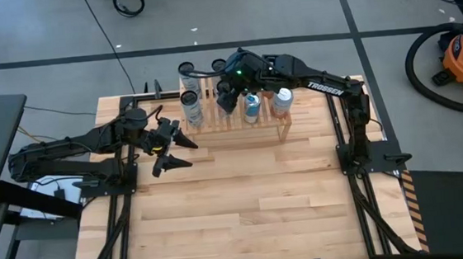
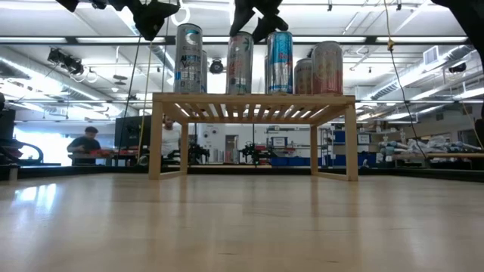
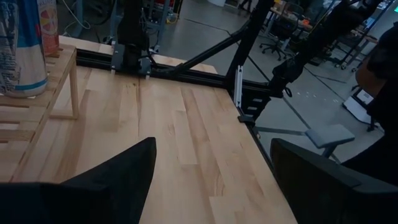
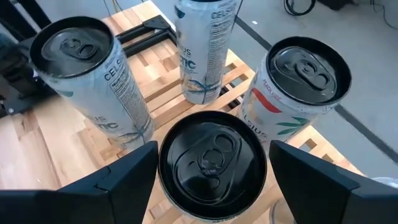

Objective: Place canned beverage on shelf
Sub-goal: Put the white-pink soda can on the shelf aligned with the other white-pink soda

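The wooden shelf (image 1: 240, 130) stands at the table's far side with several cans upright on its slats (image 2: 253, 106). My right gripper (image 4: 213, 186) is over the shelf's left-middle part (image 1: 227, 97), open around a silver can with a black lid (image 4: 213, 158), seen upright on the slats in the low view (image 2: 240, 64). Around it stand a white can (image 4: 87, 74), another white can (image 4: 205, 43) and a pale can with red print (image 4: 298, 87). My left gripper (image 1: 173, 149) hangs open above the table, left of the shelf, with nothing in it (image 3: 211, 180). My right gripper has the silver can's upper wall, just under the rim (image 4: 166, 180), between its two fingers, one on each side. The fingers (image 4: 124, 177) slant down from the table's right side. The can stands upright, its base (image 2: 240, 91) level with the slat top.
A blue can (image 2: 279, 62) and a pink can (image 2: 327, 68) stand close to the right of the one between my right gripper's fingers, and a white can (image 2: 188, 60) to its left. Bare wooden table (image 1: 245, 203) lies in front of the shelf. People show in the room behind (image 2: 89, 143).
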Robot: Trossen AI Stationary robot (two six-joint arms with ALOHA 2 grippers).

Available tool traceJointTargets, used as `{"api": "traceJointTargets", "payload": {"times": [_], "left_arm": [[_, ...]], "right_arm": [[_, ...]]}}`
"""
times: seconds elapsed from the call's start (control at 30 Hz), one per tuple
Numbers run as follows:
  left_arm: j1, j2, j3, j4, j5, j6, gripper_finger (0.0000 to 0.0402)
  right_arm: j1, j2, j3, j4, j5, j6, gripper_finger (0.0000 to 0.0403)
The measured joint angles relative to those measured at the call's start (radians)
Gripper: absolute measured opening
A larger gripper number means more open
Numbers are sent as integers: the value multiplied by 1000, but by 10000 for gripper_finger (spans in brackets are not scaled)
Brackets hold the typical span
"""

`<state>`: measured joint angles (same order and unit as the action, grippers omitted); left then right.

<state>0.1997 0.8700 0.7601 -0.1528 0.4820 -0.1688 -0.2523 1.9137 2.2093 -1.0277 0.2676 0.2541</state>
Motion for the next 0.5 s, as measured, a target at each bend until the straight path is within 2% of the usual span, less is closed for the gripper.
{"api": "traceJointTargets", "payload": {"times": [0.2, 0.5], "left_arm": [[0, 0, 0, -2, 0, 0, 318], [0, 0, 0, -2, 0, 0, 318]], "right_arm": [[-1, 0, 0, -9, -37, -71, 310], [-6, -2, 0, -27, -143, -158, 257]]}}
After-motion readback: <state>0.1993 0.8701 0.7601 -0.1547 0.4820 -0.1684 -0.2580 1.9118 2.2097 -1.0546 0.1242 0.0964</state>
